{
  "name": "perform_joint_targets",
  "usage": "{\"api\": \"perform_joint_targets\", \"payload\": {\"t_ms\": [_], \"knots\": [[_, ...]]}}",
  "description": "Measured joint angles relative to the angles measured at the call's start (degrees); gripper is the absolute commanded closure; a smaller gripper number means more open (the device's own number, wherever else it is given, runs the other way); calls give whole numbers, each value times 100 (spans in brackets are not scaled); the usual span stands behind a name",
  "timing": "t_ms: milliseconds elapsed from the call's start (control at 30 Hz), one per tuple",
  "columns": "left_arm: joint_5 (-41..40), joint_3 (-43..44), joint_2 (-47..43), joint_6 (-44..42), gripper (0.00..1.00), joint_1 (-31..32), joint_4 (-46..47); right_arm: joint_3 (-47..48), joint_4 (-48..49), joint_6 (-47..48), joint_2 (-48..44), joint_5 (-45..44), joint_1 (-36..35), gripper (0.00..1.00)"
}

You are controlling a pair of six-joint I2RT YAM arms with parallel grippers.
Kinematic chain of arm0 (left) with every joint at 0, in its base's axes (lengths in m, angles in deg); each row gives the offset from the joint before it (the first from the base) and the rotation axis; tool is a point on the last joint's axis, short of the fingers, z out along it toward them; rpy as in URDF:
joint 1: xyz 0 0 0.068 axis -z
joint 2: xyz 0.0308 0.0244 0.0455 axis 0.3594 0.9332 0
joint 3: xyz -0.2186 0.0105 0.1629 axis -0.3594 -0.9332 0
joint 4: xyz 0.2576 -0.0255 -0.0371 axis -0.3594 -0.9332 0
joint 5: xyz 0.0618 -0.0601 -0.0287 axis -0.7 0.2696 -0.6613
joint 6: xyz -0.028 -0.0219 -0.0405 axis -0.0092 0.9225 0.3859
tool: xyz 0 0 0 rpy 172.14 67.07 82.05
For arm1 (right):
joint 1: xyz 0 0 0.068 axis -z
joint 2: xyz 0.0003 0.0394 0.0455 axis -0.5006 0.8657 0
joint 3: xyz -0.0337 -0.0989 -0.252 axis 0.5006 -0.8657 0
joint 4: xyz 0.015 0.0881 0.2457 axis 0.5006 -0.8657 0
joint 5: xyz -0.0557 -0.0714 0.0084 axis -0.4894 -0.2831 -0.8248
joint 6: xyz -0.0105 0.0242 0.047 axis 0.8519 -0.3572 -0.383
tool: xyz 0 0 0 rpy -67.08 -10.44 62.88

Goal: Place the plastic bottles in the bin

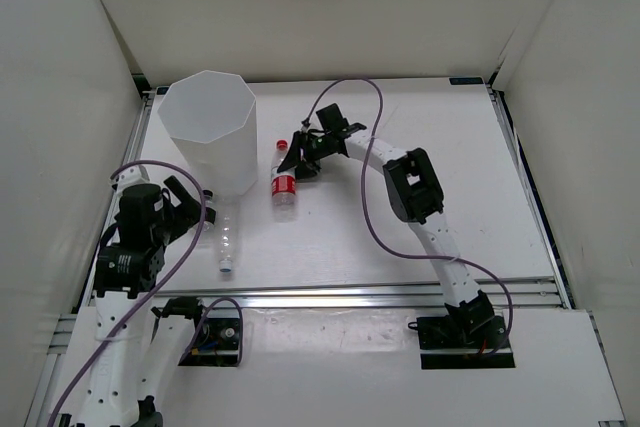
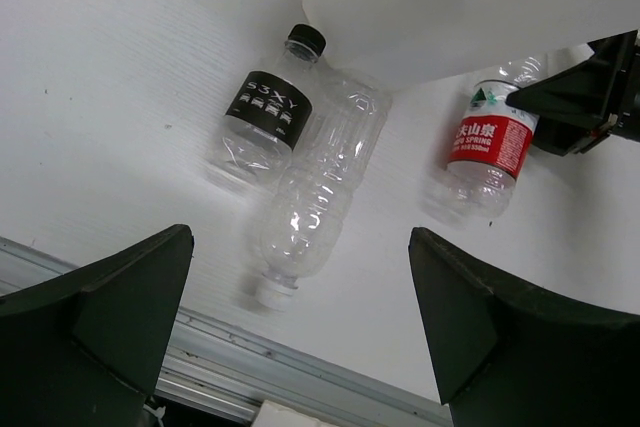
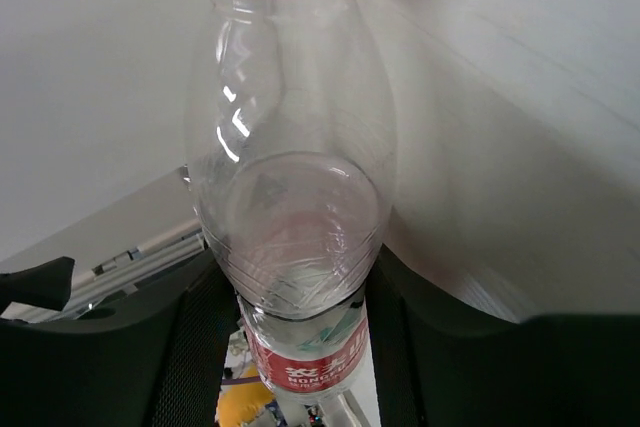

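Right fingers [image 3: 120, 347] clamped on red-capped bottle [image 1: 284, 179], lying right of bin [image 1: 225, 162]. Left fingers [image 2: 110, 317] apart over black-labelled bottle [image 2: 268, 107] and unlabelled bottle [image 2: 320, 187] on worktop [image 1: 420, 117]. None visibly binned yet.

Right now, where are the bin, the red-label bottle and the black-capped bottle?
bin [image 1: 228, 159]: top view, outer wall.
red-label bottle [image 2: 490, 142]: left wrist view, red label.
black-capped bottle [image 2: 268, 107]: left wrist view, dark label.

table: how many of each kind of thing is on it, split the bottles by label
red-label bottle: 1
black-label bottle: 1
unlabelled clear bottle: 1
white bin: 1
total in view: 4 (3 bottles, 1 bin)
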State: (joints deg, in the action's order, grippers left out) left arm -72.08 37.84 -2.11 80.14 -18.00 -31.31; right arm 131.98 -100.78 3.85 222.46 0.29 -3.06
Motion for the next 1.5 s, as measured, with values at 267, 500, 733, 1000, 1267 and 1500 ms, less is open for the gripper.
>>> {"api": "perform_joint_targets", "payload": {"t_ms": [267, 500, 733, 1000, 1267, 1500], "knots": [[-122, -52, -85, 2, 0, 0, 249, -297, -914, 409, -1279, -750, 275, 78], [-157, -256, -79, -2, 0, 0, 387, 1641, -748, 549, -2697, -1843, -24, 71], [-153, -264, 103, -146, 0, 0, 437, 2640, 774, 343, -3123, -2249, -398, 58], [-151, -129, 601, -282, 0, 0, 505, 2516, 1196, 2, -2011, -2463, -636, 53], [-151, -72, 767, -240, 0, 0, 601, 2321, 1093, -278, -1733, -2417, -678, 1], [-208, -74, 763, -162, 0, 0, 654, 2277, 608, 72, -2120, -2441, -647, 0]]}}
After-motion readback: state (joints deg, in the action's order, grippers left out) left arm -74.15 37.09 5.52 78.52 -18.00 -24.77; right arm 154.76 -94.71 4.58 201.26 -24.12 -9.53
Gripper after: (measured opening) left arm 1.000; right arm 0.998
